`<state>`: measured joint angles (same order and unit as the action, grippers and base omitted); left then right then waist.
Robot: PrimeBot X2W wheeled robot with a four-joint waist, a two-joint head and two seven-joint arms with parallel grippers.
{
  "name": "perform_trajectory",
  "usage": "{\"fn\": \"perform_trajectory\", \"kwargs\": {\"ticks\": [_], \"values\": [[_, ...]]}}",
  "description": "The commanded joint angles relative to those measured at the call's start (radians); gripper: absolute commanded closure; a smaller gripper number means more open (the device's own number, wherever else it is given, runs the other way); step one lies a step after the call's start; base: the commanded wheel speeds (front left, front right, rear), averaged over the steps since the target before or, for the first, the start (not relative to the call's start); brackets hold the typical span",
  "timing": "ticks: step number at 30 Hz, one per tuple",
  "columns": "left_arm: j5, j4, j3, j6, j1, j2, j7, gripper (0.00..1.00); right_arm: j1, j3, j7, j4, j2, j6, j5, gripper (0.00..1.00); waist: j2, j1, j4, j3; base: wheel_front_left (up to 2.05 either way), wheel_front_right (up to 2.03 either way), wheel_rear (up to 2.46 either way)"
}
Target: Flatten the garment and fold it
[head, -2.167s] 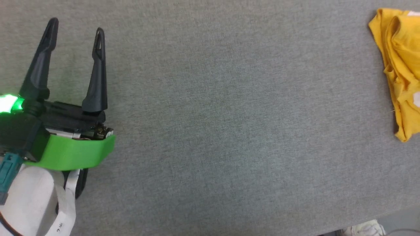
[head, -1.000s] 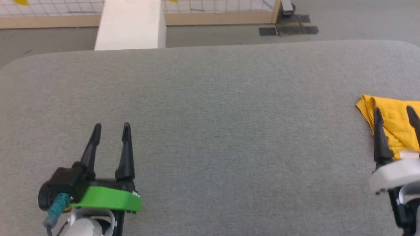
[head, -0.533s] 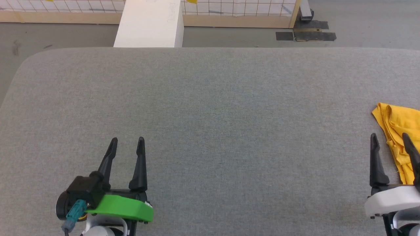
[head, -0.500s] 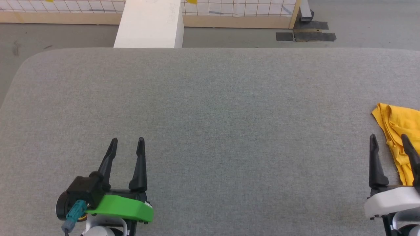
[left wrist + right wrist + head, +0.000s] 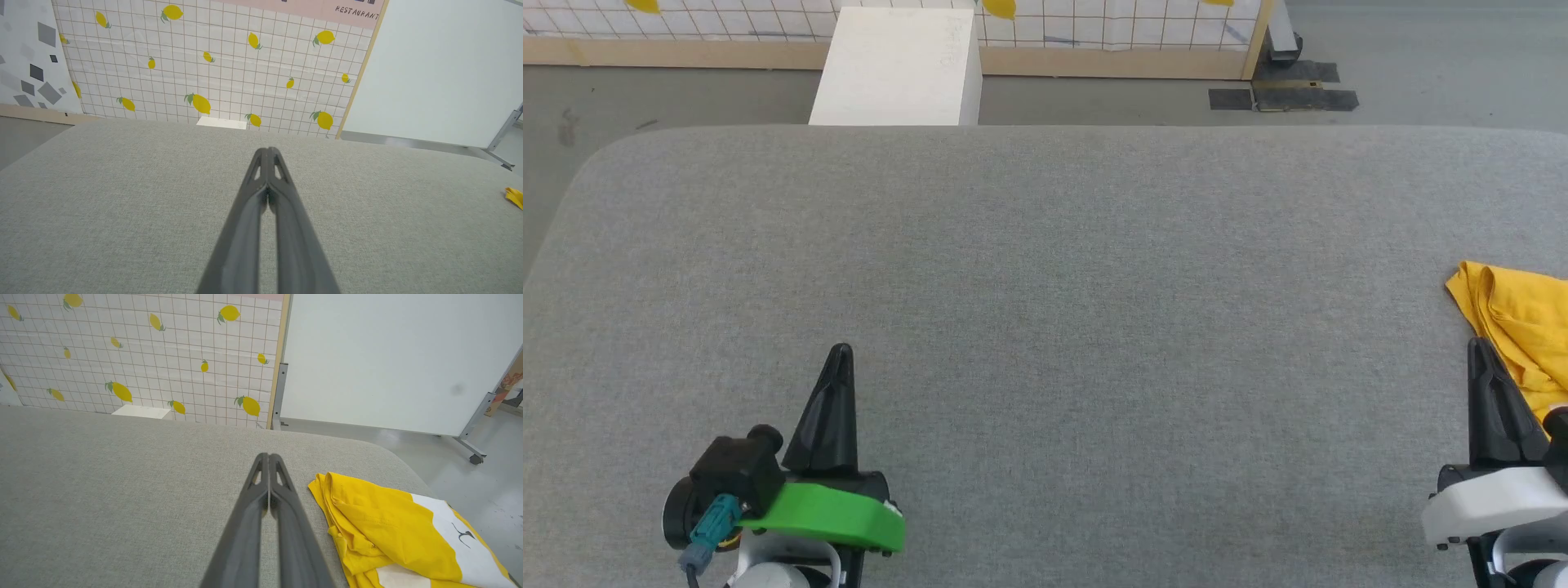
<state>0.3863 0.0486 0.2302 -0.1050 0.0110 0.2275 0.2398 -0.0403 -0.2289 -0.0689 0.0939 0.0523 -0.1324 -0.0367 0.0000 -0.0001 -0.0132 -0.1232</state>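
The garment is a crumpled yellow T-shirt lying at the right edge of the grey table. The right wrist view shows the garment with white patches and a small black mark, just right of the fingers. My right gripper is shut on nothing, its tips beside the garment's near left edge. Far to the left, my left gripper is shut and empty above bare table. A yellow corner of the garment peeks in at the left wrist view's right edge.
A white block stands on the floor behind the table. A lemon-print tiled wall with a wooden base and a white panel on a metal stand lie beyond. The table's far corners are rounded.
Both grippers have gone from open to shut, each pair of fingers now pressed together. The head view tilted up to take in the table's far edge and floor, then steadied.
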Motion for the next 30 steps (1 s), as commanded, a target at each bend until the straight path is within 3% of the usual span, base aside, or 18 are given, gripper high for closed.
{"fn": "perform_trajectory", "kwargs": {"ticks": [1, 30], "values": [[-0.022, -0.002, -0.010, 0.008, -0.001, -0.006, -0.004, 1.00, 0.003, 0.007, 0.004, -0.006, 0.000, 0.000, 0.003, 1.00, 0.0000, 0.0001, 0.000, 0.002, 0.00, 0.00, 0.00], [-0.113, -0.014, -0.065, 0.032, -0.003, -0.049, -0.063, 1.00, 0.013, 0.062, 0.020, -0.028, -0.001, 0.001, 0.011, 1.00, 0.0000, 0.0001, 0.003, 0.032, 0.00, 0.00, 0.00]]}}
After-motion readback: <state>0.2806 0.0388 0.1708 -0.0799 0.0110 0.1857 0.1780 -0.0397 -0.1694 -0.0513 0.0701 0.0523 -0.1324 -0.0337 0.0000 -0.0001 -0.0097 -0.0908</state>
